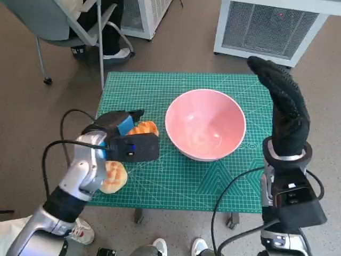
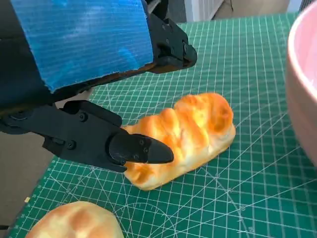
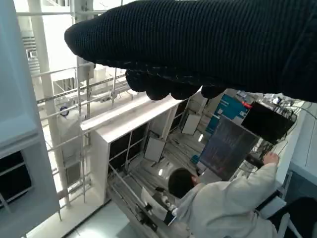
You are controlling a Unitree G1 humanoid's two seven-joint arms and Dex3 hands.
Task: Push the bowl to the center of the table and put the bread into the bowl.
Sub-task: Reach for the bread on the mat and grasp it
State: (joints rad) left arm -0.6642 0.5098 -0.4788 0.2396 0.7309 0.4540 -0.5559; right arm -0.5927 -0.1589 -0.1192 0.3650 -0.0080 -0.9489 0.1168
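Bread roll (image 2: 183, 136) lying on the green cutting mat (image 1: 176, 181) just left of the pink bowl (image 1: 205, 124), the left hand (image 1: 128, 140) open above it, second roll (image 1: 113, 176) nearer the mat's edge, right hand (image 1: 285, 104) raised beside the bowl, fingers extended, nothing held.

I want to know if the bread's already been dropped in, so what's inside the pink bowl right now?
Nothing: the pink bowl shows only its bare inner surface. Both breads lie outside on the green mat: the long loaf by the left hand, the round bun partly under the left forearm.
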